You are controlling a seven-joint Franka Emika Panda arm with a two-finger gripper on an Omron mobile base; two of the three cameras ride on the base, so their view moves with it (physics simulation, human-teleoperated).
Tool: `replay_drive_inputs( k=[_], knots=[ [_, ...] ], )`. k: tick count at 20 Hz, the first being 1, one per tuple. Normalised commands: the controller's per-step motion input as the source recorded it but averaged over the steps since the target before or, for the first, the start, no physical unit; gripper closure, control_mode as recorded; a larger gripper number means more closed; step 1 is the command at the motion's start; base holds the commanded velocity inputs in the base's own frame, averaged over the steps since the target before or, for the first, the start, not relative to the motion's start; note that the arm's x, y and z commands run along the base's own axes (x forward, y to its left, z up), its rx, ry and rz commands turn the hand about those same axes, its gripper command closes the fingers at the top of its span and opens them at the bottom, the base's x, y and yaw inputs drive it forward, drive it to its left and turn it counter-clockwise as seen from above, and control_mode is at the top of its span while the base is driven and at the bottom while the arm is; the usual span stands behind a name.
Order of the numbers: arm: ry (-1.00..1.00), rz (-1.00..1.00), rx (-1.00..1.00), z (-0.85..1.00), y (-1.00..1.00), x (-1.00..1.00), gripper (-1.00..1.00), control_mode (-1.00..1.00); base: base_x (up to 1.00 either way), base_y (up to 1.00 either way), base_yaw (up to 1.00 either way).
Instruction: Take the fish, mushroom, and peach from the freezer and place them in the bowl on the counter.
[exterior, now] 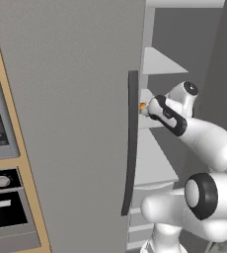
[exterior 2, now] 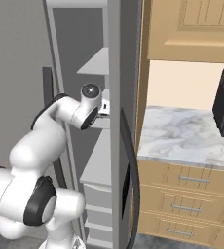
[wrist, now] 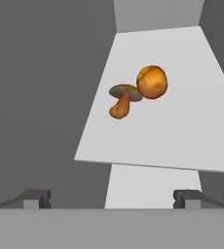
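Reaching into freezer (exterior: 76, 74): gripper (wrist: 111, 198) jaws wide, nothing held. Mushroom (wrist: 123, 98) and peach (wrist: 152, 82) touching, upper centre of hand view on white shelf (wrist: 182, 131). Advise approach mushroom stem side, away from peach.

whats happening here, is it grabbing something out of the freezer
Not yet. The arm reaches into the open freezer, and the gripper is open and holds nothing. Ahead of it, on a white shelf, the mushroom lies right beside the peach. Neither has been picked up.
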Motion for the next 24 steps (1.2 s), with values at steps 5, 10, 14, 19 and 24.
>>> replay_drive_inputs(
  k=[5,10,14,19,24],
  knots=[
    [0.0,0.03,0.03,-0.01,-0.09,0.57,-1.0,-1.0,0.0,0.0,0.0],
    [0.04,0.02,0.0,-0.19,0.0,0.48,-1.0,-1.0,0.0,0.0,0.0],
    [0.08,0.03,0.02,-0.26,0.0,0.41,-1.0,-1.0,0.0,0.0,0.0],
    [0.03,0.02,0.05,-0.28,0.02,0.42,-1.0,-1.0,0.0,0.0,0.0],
    [0.03,0.03,0.05,-0.5,0.18,0.33,-1.0,-1.0,0.0,0.0,0.0]
  ],
)
